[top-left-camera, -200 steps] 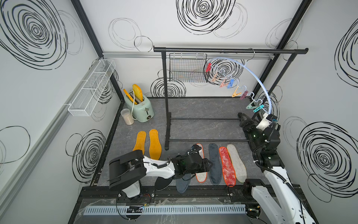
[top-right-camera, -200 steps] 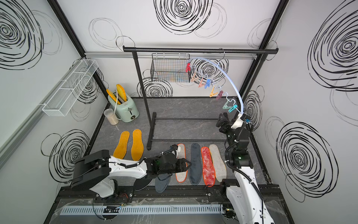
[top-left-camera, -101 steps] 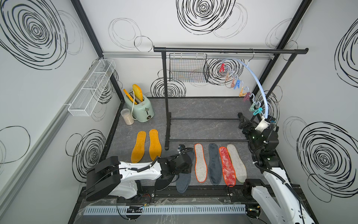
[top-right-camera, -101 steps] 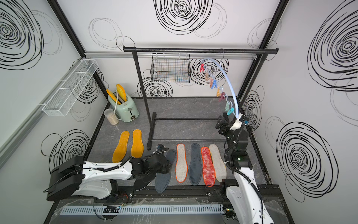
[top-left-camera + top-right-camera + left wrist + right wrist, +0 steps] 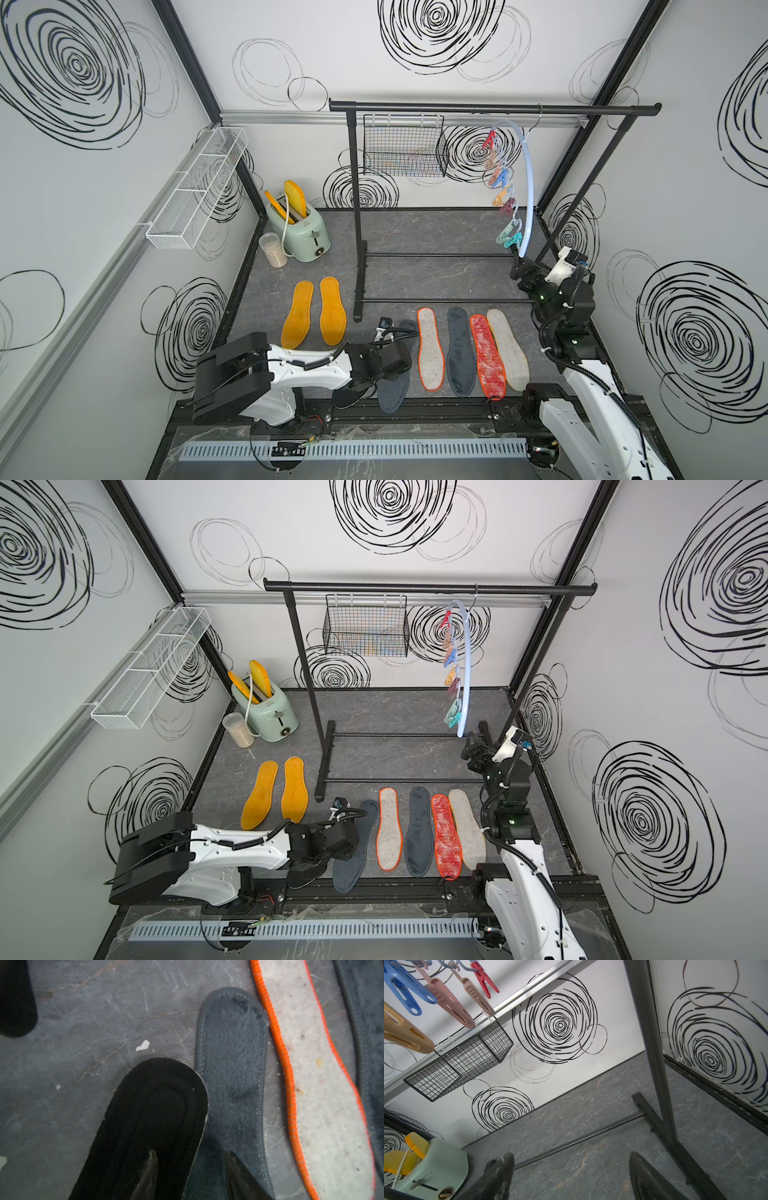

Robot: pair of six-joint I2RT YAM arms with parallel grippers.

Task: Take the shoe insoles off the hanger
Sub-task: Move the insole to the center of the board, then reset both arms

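Observation:
The pale blue hanger (image 5: 528,174) hangs from the rail, seen almost edge-on, and nothing is clipped in its coloured pegs (image 5: 452,1007). The shoe insoles lie on the floor: two orange-yellow (image 5: 297,313), white orange-edged (image 5: 430,349), dark grey-blue (image 5: 460,351), mottled red (image 5: 487,357), beige (image 5: 509,349). In front, a black one (image 5: 155,1115) overlaps another grey-blue one (image 5: 230,1059). My left gripper (image 5: 190,1159) hovers open over those two, gripping neither. My right gripper (image 5: 519,270) stands open and empty just below the hanger's lower end.
The black garment rail (image 5: 490,109) stands in front of a black wire basket (image 5: 405,151), and its base bars (image 5: 440,299) run just behind the insole row. A mint toaster (image 5: 299,226) and a jar (image 5: 272,249) stand at the back left. A white wire shelf (image 5: 195,187) is on the left wall.
My left arm has drawn back leftward from the white orange-edged insole to the black and grey-blue ones. The hanger has swung round to nearly edge-on. The right arm has barely moved.

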